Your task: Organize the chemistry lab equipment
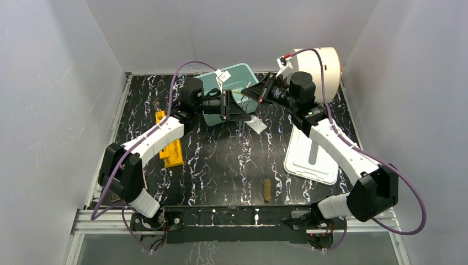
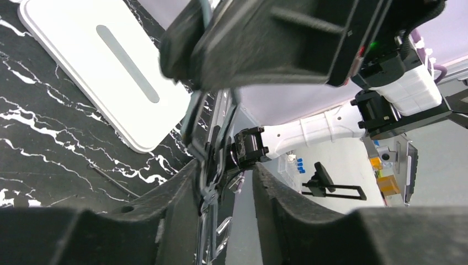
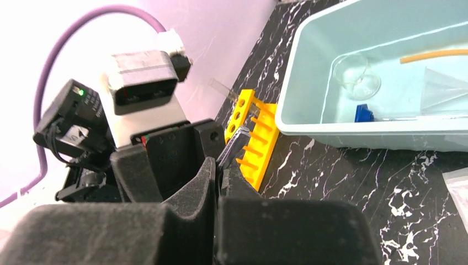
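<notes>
Black marbled tabletop (image 1: 221, 160), white walls. At the upper middle of the top view, the right gripper (image 3: 218, 171) is clamped tight on the metal tongs (image 3: 234, 144). The left gripper (image 2: 223, 185) stands parted, tongs between its fingers. Clear beaker (image 3: 356, 77) and blue cap (image 3: 362, 113) lie in the teal bin (image 3: 309, 118)

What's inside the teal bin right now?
Seen: clear beaker, tan rubber tube, clear funnel, blue cap. The right end of the teal bin is cut off; from above, left arm and right arm cover much of it.
</notes>
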Controlling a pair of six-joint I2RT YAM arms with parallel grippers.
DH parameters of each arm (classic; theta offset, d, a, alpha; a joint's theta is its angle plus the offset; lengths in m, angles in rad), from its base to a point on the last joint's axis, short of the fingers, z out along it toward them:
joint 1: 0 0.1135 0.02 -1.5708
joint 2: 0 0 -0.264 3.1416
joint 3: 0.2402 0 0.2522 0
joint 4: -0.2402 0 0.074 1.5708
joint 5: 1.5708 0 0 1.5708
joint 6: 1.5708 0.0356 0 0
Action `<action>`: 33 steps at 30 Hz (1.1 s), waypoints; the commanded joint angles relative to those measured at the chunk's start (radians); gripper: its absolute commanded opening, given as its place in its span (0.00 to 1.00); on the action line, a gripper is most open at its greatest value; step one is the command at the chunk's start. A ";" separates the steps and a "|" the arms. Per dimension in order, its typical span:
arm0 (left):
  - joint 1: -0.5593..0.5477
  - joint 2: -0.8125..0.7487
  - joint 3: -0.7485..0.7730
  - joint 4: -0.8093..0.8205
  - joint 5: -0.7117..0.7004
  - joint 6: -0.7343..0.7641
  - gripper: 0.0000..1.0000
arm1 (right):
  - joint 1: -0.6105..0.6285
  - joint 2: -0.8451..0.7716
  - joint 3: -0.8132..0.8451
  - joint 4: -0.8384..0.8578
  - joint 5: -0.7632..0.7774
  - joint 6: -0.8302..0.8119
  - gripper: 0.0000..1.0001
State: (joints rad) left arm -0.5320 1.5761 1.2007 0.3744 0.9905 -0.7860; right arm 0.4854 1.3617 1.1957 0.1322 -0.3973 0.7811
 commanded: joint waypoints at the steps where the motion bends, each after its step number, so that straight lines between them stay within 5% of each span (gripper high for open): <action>1: -0.005 -0.070 -0.027 0.052 0.005 -0.028 0.34 | -0.005 -0.055 0.002 0.131 0.085 0.037 0.00; 7: -0.003 -0.082 -0.010 -0.005 0.011 0.024 0.00 | -0.004 -0.052 -0.008 0.150 0.089 0.036 0.00; 9: 0.000 -0.089 0.031 -0.084 -0.004 0.079 0.00 | -0.006 -0.055 -0.006 0.135 0.104 0.017 0.03; 14: 0.026 -0.084 0.151 -0.312 -0.091 0.230 0.00 | -0.013 -0.052 0.029 0.017 0.155 -0.073 0.53; 18: 0.065 -0.038 0.243 -0.490 -0.200 0.351 0.00 | -0.021 -0.081 0.036 -0.029 0.227 -0.118 0.73; 25: 0.088 0.163 0.543 -0.805 -0.533 0.630 0.00 | -0.040 -0.139 0.031 -0.100 0.353 -0.263 0.79; 33: 0.098 0.402 0.800 -0.872 -0.763 0.824 0.00 | -0.047 -0.193 -0.052 -0.165 0.392 -0.368 0.78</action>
State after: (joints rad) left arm -0.4400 1.9072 1.8706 -0.4271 0.3683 -0.1127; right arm 0.4442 1.1976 1.1633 -0.0002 -0.0494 0.5053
